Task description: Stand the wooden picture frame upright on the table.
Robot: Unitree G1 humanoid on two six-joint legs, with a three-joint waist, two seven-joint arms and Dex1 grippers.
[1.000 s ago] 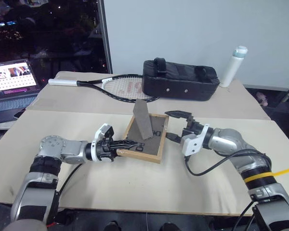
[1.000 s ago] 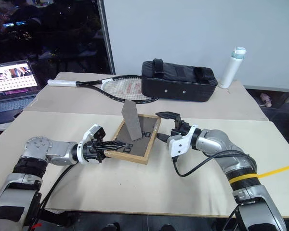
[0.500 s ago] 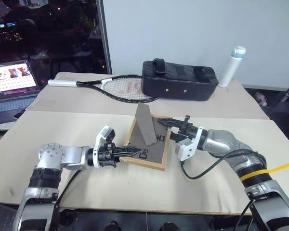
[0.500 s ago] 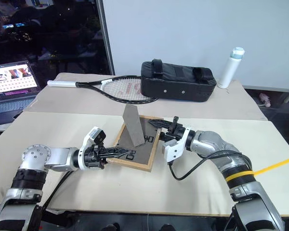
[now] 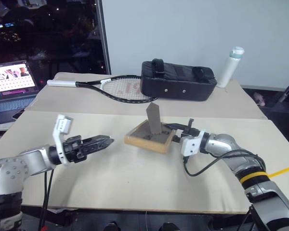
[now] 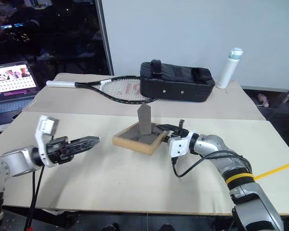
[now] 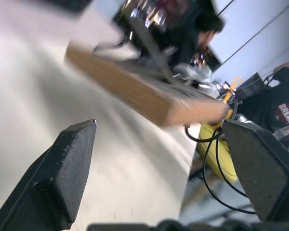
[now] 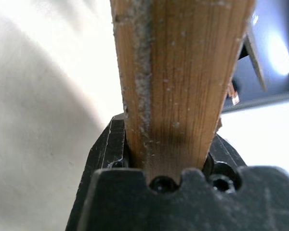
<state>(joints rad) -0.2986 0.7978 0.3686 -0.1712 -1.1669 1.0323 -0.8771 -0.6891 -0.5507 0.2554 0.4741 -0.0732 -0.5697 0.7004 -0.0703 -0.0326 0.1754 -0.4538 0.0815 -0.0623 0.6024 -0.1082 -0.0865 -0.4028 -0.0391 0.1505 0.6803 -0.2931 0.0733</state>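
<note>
Left eye view: wooden picture frame [image 5: 150, 138] face-down, stand up; right fingers [image 5: 179, 133] clamp edge; left fingers [image 5: 102, 141] apart

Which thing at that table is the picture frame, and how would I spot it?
Over the big beige table, look nearer than the black case and the tennis racket. The picture frame is the small light-wood rectangle held face down in the air, its grey stand sticking up, with the right gripper's fingers clamped on one edge.

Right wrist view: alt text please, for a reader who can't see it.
The light-wood edge of the wooden picture frame is clamped in the right end effector and rises up the middle of the picture. The pale table lies beside it.
</note>
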